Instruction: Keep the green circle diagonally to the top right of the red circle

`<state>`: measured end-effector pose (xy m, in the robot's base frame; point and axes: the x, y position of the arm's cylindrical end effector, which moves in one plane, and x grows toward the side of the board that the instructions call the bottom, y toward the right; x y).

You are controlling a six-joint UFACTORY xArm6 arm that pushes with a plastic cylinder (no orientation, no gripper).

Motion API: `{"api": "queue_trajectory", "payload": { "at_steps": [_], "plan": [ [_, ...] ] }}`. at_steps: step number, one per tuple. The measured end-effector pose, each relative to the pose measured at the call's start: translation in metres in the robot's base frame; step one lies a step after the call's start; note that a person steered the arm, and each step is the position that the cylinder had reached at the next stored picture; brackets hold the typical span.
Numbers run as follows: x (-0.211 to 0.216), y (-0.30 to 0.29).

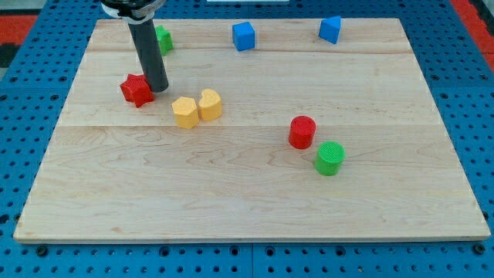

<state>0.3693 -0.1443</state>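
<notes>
Green circle [329, 157] upright, near red circle [302, 132] at its 4 o'clock | my tip [158, 89] upright rod, holding nothing, touching red star [137, 89] at 3 o'clock

My tip [159, 87]: just right of the red star block [137, 89], near touching.
Path rightward: two yellow blocks [196, 108], touching each other, stand between my tip and the red circle [302, 132].
Red circle's lower right: green circle [330, 158], just beside.
Tabletop [247, 208] top edge: green block [164, 38], blue cube, blue triangle [243, 35].
</notes>
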Motion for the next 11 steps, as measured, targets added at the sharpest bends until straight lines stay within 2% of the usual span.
{"api": "queue_trajectory", "payload": {
  "at_steps": [2, 3, 4, 5, 6, 8, 9, 11],
  "plan": [
    [0.046, 0.031],
    [0.098, 0.032],
    [0.13, 0.123],
    [0.14, 0.213],
    [0.155, 0.24],
    [0.146, 0.337],
    [0.13, 0.331],
    [0.073, 0.321]
  ]
}}
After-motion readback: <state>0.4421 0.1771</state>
